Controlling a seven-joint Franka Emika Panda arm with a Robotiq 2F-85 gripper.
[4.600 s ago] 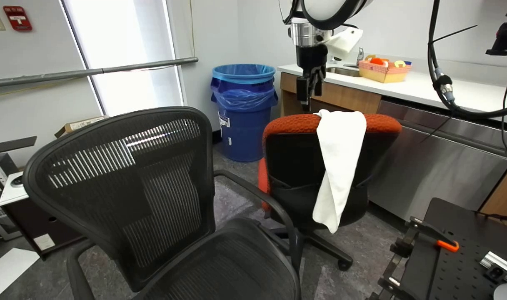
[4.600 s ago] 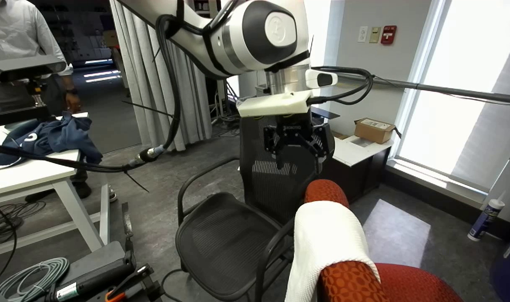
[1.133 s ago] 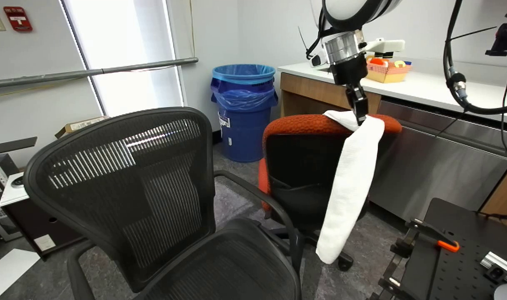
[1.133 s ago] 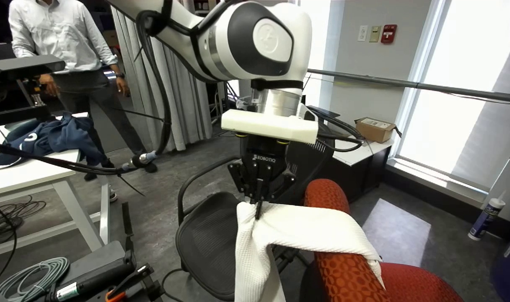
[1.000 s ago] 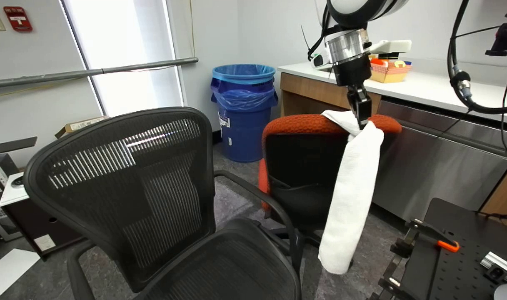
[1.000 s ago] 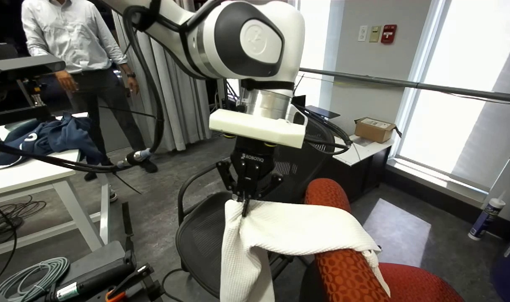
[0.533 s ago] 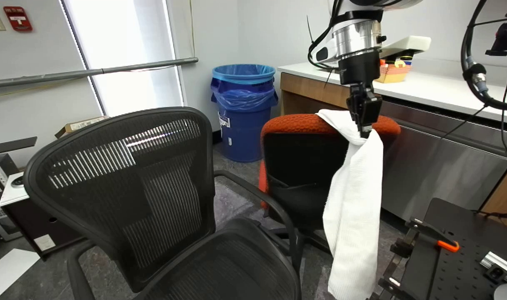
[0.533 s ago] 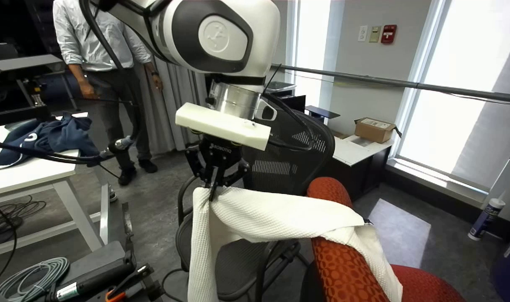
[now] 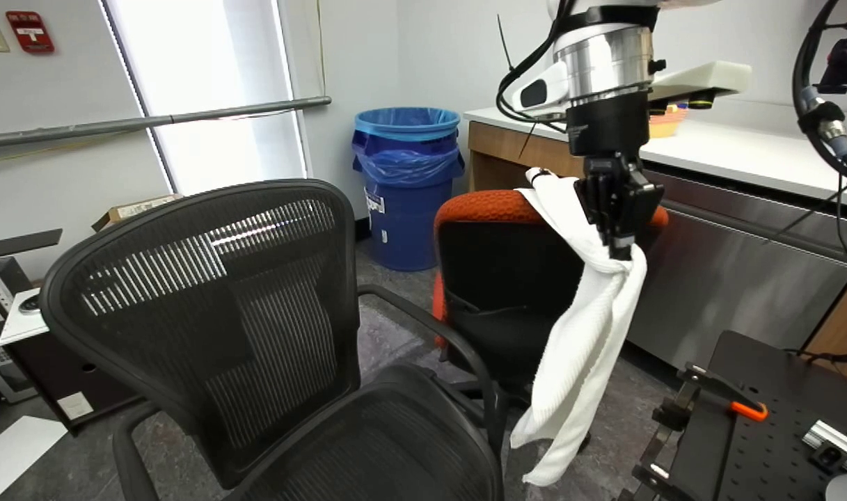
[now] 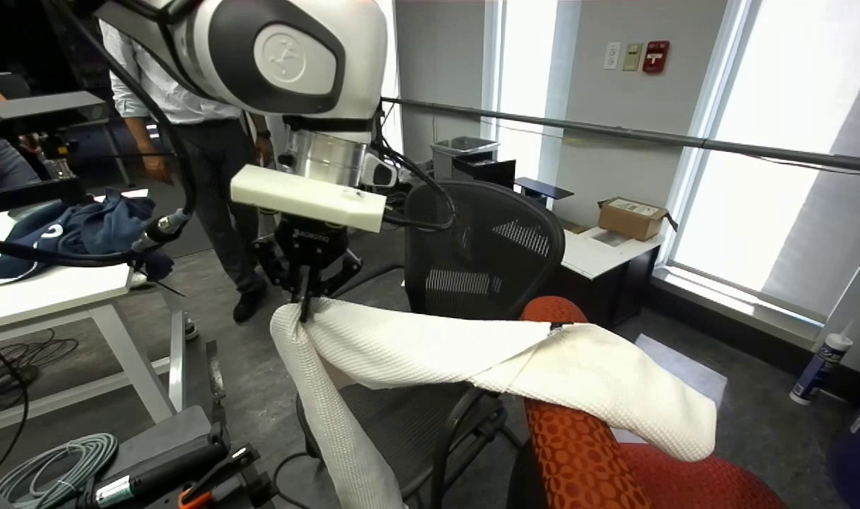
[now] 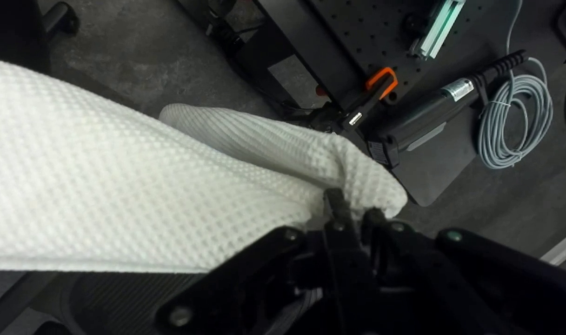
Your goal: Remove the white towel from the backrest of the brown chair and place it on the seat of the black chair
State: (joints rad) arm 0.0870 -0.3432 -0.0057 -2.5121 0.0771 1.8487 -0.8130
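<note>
My gripper (image 9: 621, 252) is shut on a pinched fold of the white towel (image 9: 590, 327), beside the brown chair (image 9: 489, 207). In an exterior view the towel (image 10: 430, 346) stretches from the gripper (image 10: 304, 314) across the orange backrest (image 10: 571, 452), its far end jutting out over that chair's seat. Its near part hangs down below the fingers. The wrist view has the towel (image 11: 101, 186) bunched at the fingertips (image 11: 335, 197). The black chair (image 9: 256, 348) stands close by, with its seat (image 10: 401, 424) partly behind the towel in that view.
The black chair's armrest (image 9: 451, 334) rises between the two chairs. A black perforated cart top (image 9: 778, 417) holds tools and an orange-handled clamp (image 9: 747, 410). A blue bin (image 9: 406, 188) and a counter (image 9: 743, 149) are behind. A person (image 10: 210, 170) stands near a white table (image 10: 55, 297).
Several seconds ago the gripper was open above the draped towel. Over the last second, shut on it, it has moved away from the brown chair, dragging the towel's far end up over the backrest.
</note>
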